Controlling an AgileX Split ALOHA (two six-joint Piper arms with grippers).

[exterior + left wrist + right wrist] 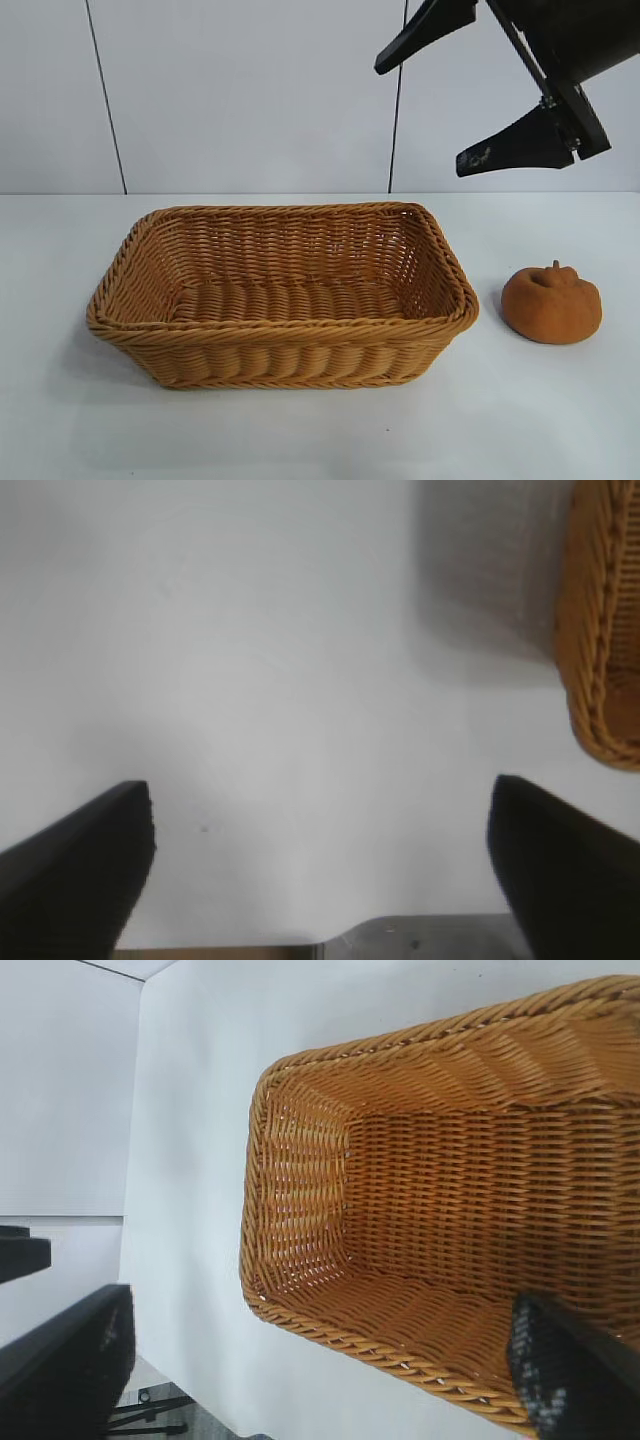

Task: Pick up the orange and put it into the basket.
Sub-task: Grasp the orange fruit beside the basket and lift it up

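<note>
The orange (pixel 551 304), burnt-orange with a dimpled top and a stem nub, lies on the white table just right of the basket (pixel 282 330). The tan wicker basket is empty and sits in the middle of the table. My right gripper (pixel 420 108) hangs open and empty high above the basket's right end, up and to the left of the orange. In the right wrist view (pixel 320 1345) its fingers frame the basket (pixel 300 1210); the orange is out of that view. My left gripper (pixel 320 815) is open and empty over bare table, with a basket corner (pixel 600 630) at the edge of its view.
The white table (pixel 560 420) stretches in front of and beside the basket. A pale panelled wall (pixel 250 90) stands behind. The table's edge and floor show in the left wrist view (pixel 400 940).
</note>
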